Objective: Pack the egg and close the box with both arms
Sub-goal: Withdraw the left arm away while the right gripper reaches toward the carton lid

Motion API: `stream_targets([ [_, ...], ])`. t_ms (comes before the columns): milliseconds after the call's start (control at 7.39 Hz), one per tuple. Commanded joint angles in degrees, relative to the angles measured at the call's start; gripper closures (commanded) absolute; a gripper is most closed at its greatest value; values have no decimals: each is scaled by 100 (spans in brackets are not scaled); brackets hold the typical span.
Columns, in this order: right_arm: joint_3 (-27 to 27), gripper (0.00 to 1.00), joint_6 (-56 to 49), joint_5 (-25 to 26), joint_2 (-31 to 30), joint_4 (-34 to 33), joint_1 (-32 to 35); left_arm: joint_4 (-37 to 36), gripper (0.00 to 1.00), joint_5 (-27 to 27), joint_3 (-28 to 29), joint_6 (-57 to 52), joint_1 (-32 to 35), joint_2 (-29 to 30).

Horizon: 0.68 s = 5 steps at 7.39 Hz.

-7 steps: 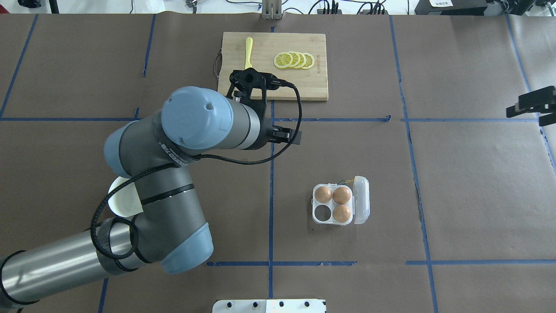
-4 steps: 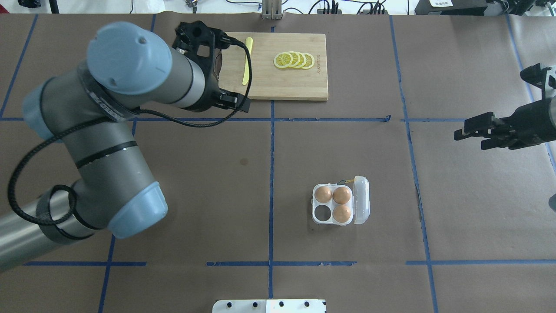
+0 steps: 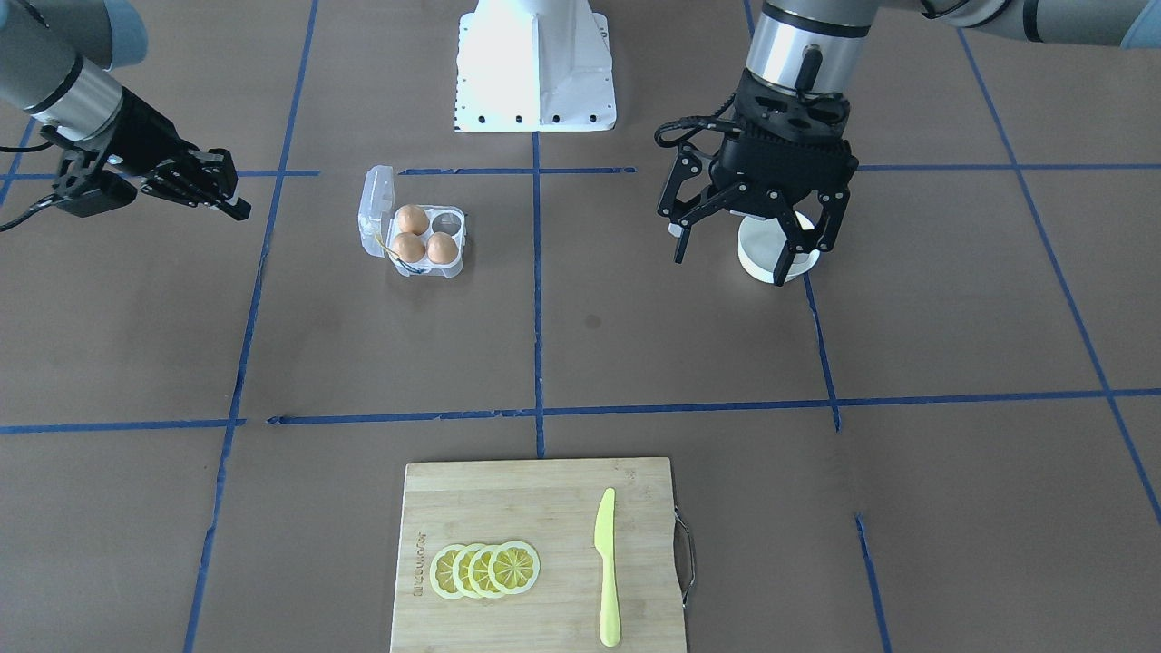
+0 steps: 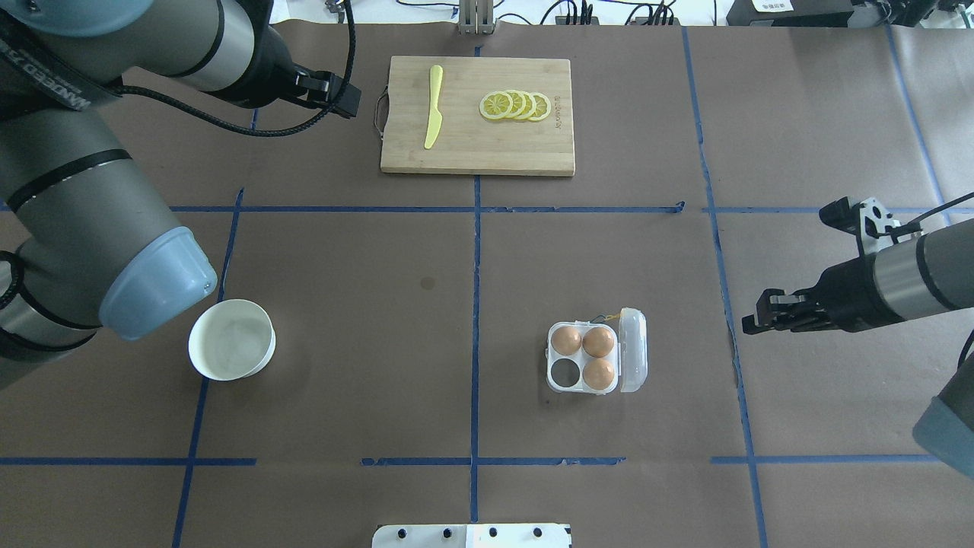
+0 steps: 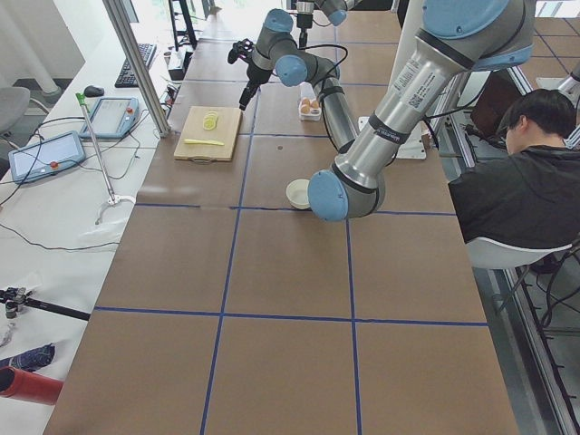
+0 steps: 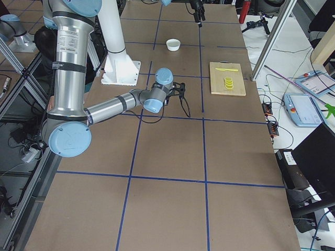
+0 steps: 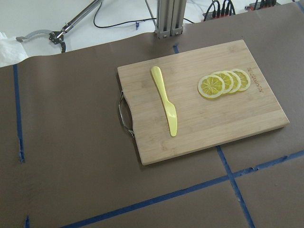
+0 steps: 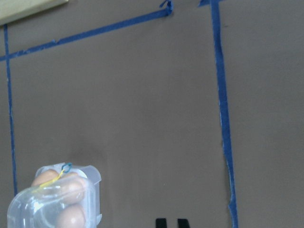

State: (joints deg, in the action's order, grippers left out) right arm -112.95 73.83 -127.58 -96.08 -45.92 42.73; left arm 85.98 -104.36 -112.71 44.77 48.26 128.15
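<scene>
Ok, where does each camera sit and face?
Front-facing: across the table, facing the base; left gripper, right gripper.
Overhead: behind the robot, looking down; left arm, right arm.
Exterior left: table's left end; left arm near.
Exterior right: table's right end; right arm near.
Left wrist: above the cutting board; no gripper visible.
Right wrist: looks at box; fingertips at bottom edge.
Shared: front-facing and overhead also show the box.

The silver-grey left arm [image 4: 84, 190] has swung back, away from the clear plastic four-cell egg carton [image 4: 633, 354], baring the round white bowl [image 4: 232, 339] it had covered. The right arm's black claw [image 4: 753, 320] has come in closer to the carton's open lid side.
</scene>
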Motion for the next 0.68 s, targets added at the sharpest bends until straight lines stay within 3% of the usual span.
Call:
stream_targets([
  [0, 10, 100, 131, 426, 141, 56, -606, -11, 0, -14, -101, -13, 157, -1],
  [406, 361, 100, 615, 909, 1237, -75, -1239, -2, 0, -302, -163, -13, 218, -10],
  [541, 379, 100, 624, 927, 1710, -441, -1319, -2, 0, -339, -207, -13, 341, -18],
])
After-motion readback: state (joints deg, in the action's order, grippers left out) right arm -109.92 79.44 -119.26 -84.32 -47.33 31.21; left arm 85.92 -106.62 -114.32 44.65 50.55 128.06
